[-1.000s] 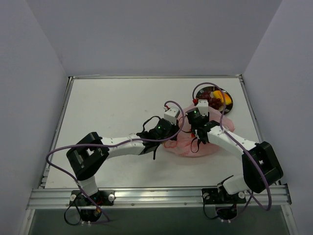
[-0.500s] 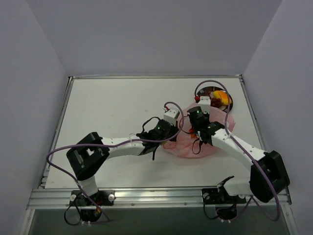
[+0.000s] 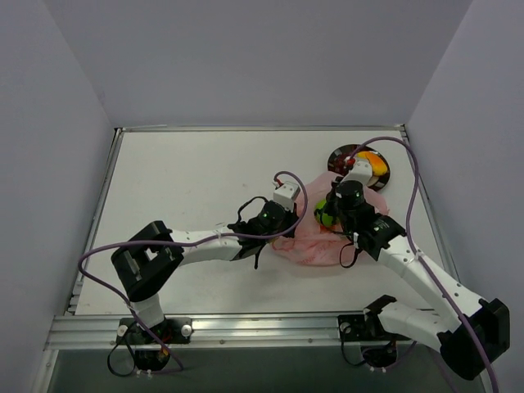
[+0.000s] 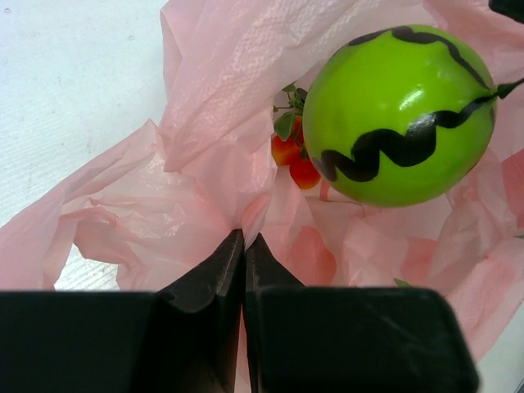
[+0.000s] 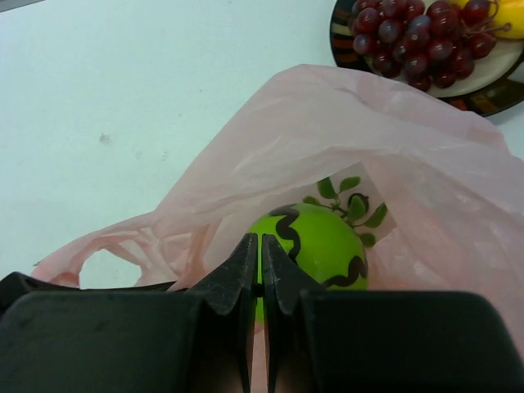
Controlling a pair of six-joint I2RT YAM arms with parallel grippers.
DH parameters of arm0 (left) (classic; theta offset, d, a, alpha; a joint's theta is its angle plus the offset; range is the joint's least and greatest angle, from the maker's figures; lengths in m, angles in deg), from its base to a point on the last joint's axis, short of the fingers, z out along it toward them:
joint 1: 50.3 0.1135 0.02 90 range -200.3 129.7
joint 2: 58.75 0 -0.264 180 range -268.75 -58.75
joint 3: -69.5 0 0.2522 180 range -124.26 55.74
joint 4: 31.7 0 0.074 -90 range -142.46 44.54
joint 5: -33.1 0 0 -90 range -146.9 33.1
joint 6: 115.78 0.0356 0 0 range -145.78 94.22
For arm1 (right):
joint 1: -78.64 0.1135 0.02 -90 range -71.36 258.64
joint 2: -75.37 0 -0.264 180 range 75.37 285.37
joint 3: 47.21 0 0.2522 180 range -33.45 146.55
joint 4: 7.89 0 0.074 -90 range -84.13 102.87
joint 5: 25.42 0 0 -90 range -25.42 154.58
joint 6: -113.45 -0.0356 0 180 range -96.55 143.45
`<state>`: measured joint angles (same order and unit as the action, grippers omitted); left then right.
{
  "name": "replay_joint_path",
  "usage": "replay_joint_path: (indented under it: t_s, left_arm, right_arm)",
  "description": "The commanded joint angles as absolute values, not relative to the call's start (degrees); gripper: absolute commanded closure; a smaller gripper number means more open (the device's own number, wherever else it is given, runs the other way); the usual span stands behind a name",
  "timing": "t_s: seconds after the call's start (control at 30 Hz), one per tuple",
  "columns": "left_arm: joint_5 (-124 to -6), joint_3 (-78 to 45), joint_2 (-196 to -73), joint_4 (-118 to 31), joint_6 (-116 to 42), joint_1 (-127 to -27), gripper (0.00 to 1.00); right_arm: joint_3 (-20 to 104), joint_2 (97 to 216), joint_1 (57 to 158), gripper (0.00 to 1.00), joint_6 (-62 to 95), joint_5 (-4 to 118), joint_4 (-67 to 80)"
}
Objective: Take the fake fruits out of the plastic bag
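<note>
Bag: the large crinkly translucent pink plastic bag [image 3: 327, 244] lies crumpled on the white tabletop [image 3: 188, 180], between the two arms and just in front of the plate.
Left hand: the left hand [image 4: 244, 242] has its black fingers pressed together, pinching a fold of the bag's film at the left edge of the opening.
Right hand: the right hand [image 5: 260, 246] has its fingertips pressed together at the stem end of the green ball; the thin stem itself is barely visible there.
Green fruit: the glossy green ball-shaped toy fruit with a black wavy stripe [image 4: 401, 115] sits up in the bag's mouth, with pink film around and under it.
Red fruits: at least two small red toy fruits with green leaves [image 4: 293, 154] lie inside the bag, tucked beside the green ball.
Plate: a round black plate [image 3: 340, 155] stands at the far right of the tabletop; the bag's edge overlaps its near side.
On the plate: a dark red plastic grape bunch [image 5: 409, 41] and a yellow-orange fruit piece [image 3: 372, 164], side by side.
</note>
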<state>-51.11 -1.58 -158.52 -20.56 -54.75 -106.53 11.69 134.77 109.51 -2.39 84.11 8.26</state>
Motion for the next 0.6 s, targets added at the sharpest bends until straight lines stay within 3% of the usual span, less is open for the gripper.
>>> replay_joint_path:
  t_s: [0.0,0.3,0.57]
  left_arm:
    - [-51.36,-2.62,-156.67,-18.39,-55.31,-106.38,0.98]
    - [-48.64,0.1,-154.91,-20.41,-54.96,-106.29,0.98]
    - [-43.54,4.75,-149.9,-24.01,-53.29,-105.85,0.98]
  right_arm:
    - [11.98,132.24,110.1,1.0,-5.28,80.31,7.1]
    - [22.61,127.23,110.02,1.0,-4.15,80.13,7.19]
    - [34.13,134.78,107.65,1.0,0.95,84.97,3.06]
